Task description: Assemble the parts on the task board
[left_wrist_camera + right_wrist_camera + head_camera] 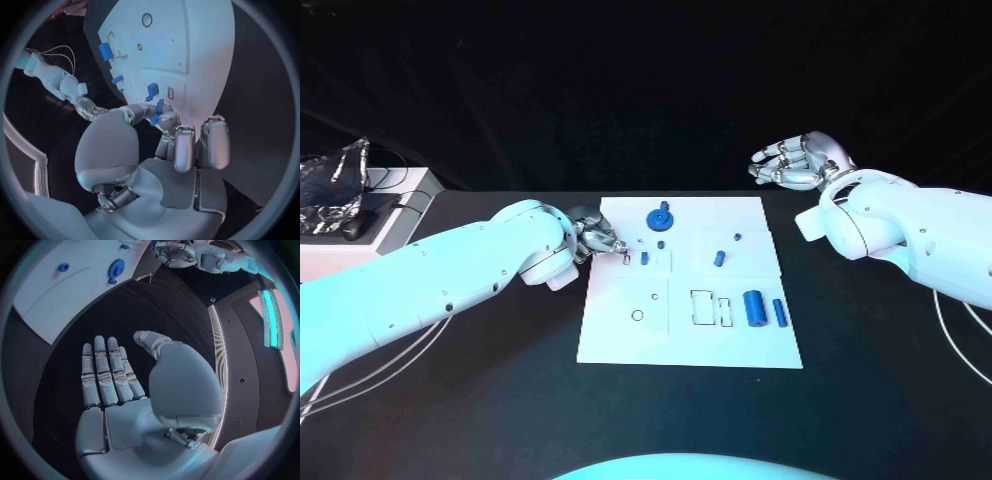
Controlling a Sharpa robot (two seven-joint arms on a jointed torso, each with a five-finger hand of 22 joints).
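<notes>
Task board [733, 345] white, centred on black table [516, 420]. Left hand [596, 235] at board's 10 o'clock edge, fingertips beside a small blue peg [645, 257]; blue gear [659, 217] at 12, two blue cylinders [766, 309] at 4. Right hand [793, 161] at 1 o'clock, off the board, holding nothing.

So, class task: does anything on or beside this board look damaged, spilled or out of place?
Nothing stands out. The task board lies flat and looks intact, with blue parts lying on it. The left hand pinches a small blue piece at the board's edge; the right hand hangs open off it.
</notes>
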